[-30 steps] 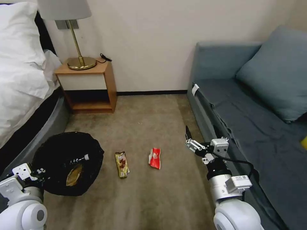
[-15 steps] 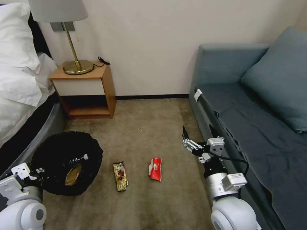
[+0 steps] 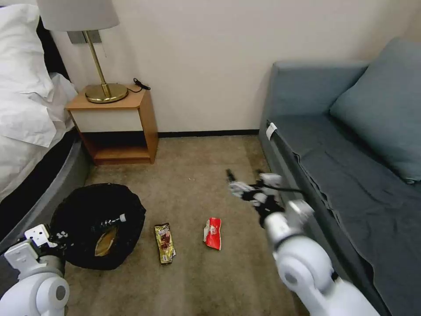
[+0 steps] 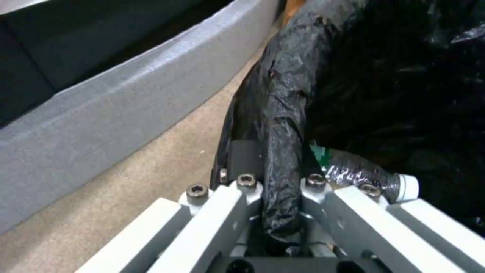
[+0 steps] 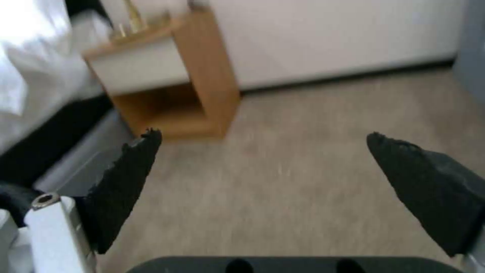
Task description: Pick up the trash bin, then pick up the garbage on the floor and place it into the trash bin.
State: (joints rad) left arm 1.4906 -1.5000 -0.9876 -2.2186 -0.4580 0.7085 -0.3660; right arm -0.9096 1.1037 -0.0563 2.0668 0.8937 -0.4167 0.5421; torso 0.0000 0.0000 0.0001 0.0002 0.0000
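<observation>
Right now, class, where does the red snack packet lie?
In the head view, the red snack packet lies on the carpet, right of the gold-brown snack wrapper and nearer the robot than the open right gripper.

The head view looks forward and down over the carpet (image 3: 197, 175). The left wrist view sits tight against the trash bin (image 4: 283, 113) rim. The right wrist view faces the nightstand (image 5: 166, 76) (shared with head).

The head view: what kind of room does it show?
Probably a bedroom or hotel room: a bed with white bedding, a wooden nightstand carrying a brass lamp, a blue-grey sofa, and carpet.
</observation>
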